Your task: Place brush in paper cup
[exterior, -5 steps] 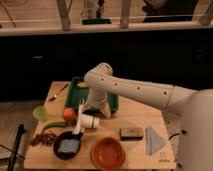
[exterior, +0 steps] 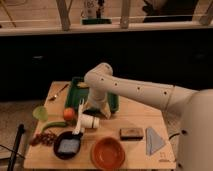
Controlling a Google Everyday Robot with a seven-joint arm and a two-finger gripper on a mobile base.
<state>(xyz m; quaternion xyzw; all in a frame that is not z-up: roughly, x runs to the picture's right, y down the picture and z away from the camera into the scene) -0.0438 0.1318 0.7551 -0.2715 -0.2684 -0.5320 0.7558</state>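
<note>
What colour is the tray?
Green, camera view; gripper at the tray's front edge, by the paper cup.

Warm, dim light falls on the table (exterior: pixel 131 113), darkness beyond; the jaws near the paper cup (exterior: pixel 91 121) are lit.

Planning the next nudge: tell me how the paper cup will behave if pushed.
The paper cup seems to lie on its side, so it will likely roll. It looks small and hollow, so probably light and easily crushed. The claw hangs just above it, beside the brush.
</note>
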